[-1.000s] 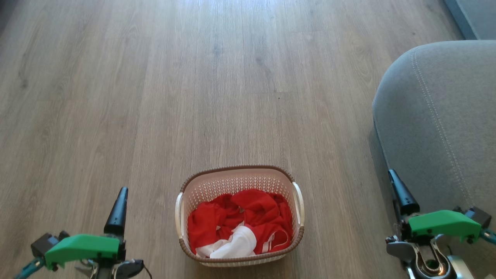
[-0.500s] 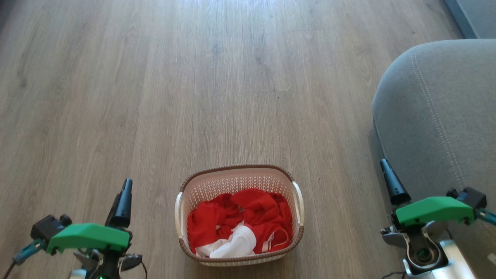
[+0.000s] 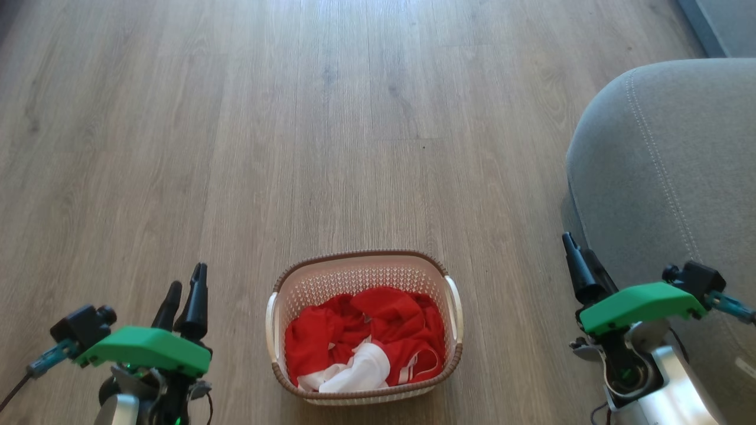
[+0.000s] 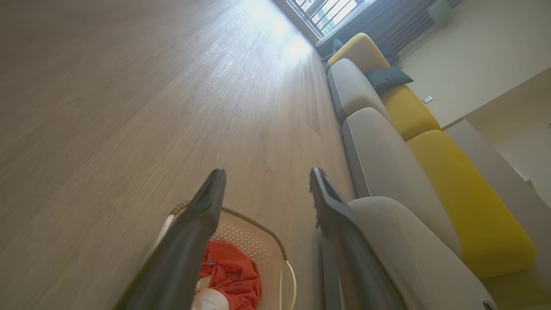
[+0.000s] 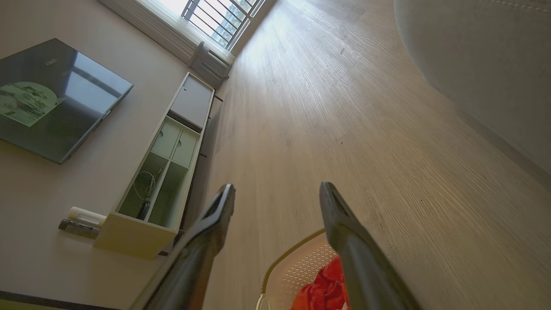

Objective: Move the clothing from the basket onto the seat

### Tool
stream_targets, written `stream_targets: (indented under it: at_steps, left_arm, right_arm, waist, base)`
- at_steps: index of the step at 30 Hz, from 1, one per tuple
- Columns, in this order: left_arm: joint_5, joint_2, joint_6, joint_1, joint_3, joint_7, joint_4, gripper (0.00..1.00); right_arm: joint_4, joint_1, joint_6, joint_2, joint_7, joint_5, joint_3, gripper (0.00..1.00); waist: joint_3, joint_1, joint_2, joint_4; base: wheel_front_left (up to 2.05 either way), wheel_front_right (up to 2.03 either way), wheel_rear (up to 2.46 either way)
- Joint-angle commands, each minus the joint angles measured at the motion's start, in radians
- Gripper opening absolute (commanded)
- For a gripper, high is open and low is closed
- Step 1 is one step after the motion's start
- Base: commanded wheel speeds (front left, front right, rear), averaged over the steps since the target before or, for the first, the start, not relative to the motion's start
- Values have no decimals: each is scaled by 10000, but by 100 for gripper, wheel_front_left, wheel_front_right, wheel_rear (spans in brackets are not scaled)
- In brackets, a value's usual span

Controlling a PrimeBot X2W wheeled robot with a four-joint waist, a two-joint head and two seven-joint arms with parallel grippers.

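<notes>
The basket [image 3: 361, 255] stands on the wood floor [image 3: 295, 118], low in the middle of the head view. The red and white clothing [image 3: 378, 330] is heaped inside it and covers its bottom. The grey seat [image 3: 679, 165] bulges in at the right, cut off by the frame edge, with a strip of bare floor between it and the basket. The left pincer [image 3: 187, 276] hovers left of the basket, fingers wide apart and empty. The right pincer [image 3: 574, 243] hangs before the seat's edge. Its fingers overlap in the head view, but its wrist view shows them spread wide, holding nothing. Further off are a grey and yellow sofa [image 4: 456, 198] with a dark cushion [image 4: 385, 77], a wall screen [image 5: 56, 99], a low cabinet [image 5: 168, 172] and a window [image 5: 215, 17]. In both wrist views the fingers hide part of the basket.
</notes>
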Motion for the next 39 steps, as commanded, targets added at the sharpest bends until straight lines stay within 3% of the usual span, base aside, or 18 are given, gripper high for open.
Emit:
stream_targets:
  at_steps: [1,21,39]
  left_arm:
    - [329,250,66,-653,112,-151,-263,100]
    - [2933,453,241,-1104,-87,-736,176,100]
    - [4967,542,363,-1549,-62,-1233,305,100]
  right_arm:
    - [-223,-658,4,-170,-138,-262,181,100]
    - [711,-1626,5,-409,-728,-2027,1211,100]
    - [1090,-2327,5,-558,-1229,-3815,1531,100]
  waist:
    - [-2,-1,0,-5]
    - [14,-1,0,-19]
    - [63,-1,0,-9]
  base:
    - [0,0,0]
    - [0,0,0]
    - [0,0,0]
